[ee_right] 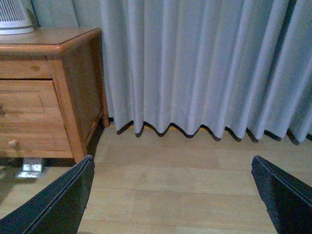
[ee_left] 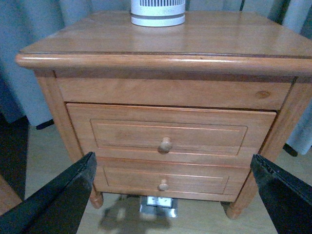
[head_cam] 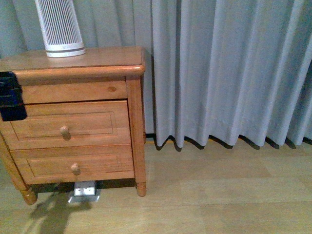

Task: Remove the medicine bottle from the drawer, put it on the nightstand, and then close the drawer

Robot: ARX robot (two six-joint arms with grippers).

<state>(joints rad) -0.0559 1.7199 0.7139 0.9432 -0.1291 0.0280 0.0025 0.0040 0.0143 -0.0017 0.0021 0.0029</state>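
left gripper [ee_left: 173, 157]: black fingers spread wide, nothing between them; aimed at the cabinet front, apart from it
right gripper [ee_right: 172, 158]: black fingers also wide apart, empty; over the pale wood-plank floor [ee_right: 185, 190], off to the cabinet's side
silver metal box [head_cam: 85, 191]: on the floor under the cabinet, not part of the task
lower drawer [ee_left: 141, 179]: shut, small round knob
drawer [ee_left: 122, 136]: upper framed wooden drawer with round wooden knob; front looks shut or only barely proud of the frame, no inside showing
nightstand [ee_left: 161, 62]: small orange-brown wooden bedside cabinet, glossy rounded-edge top; no bottle on top
tall white ribbed cylinder [head_cam: 59, 24]: stands at the back of the top
grey pleated curtain [head_cam: 229, 68]: behind it all, down to the floor
medicine bottle: not visible in any view; judged to be inside the upper drawer
progress: looks like the very start, nothing done
left to do: pull the drawer open by the knob, take the bottle out, set it on top, push the drawer shut
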